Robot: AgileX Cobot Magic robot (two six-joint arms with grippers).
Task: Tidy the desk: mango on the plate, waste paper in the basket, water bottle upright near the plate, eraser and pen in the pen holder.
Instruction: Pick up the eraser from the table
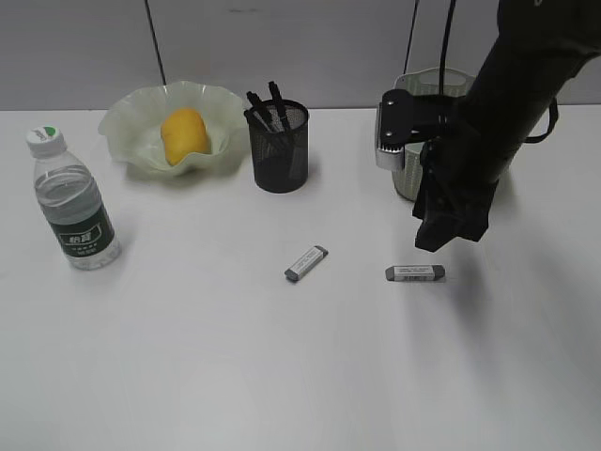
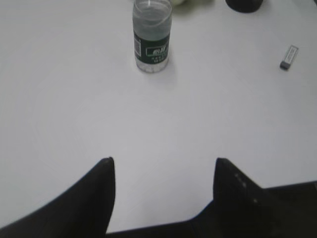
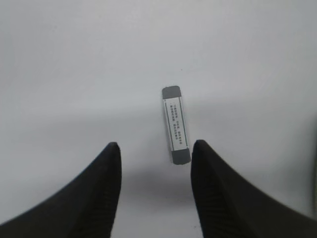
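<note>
The yellow mango (image 1: 184, 134) lies in the wavy pale green plate (image 1: 117, 120). To its left front the water bottle (image 1: 73, 202) (image 2: 152, 37) stands upright. Black pens (image 1: 268, 103) stick out of the black mesh pen holder (image 1: 280, 150). One grey-and-white eraser (image 1: 415, 273) (image 3: 176, 124) lies on the desk (image 1: 282, 376) just below my right gripper (image 1: 441, 237) (image 3: 156, 146), which is open with nothing in it; the eraser's near end lies well below the fingertips. Another eraser (image 1: 306, 263) (image 2: 289, 57) lies further left. My left gripper (image 2: 164, 161) hangs open over bare desk. The waste paper is out of view.
The sage-green basket (image 1: 441, 80) stands at the back right, mostly hidden behind my right arm (image 1: 507, 103). The left arm does not show in the exterior view.
</note>
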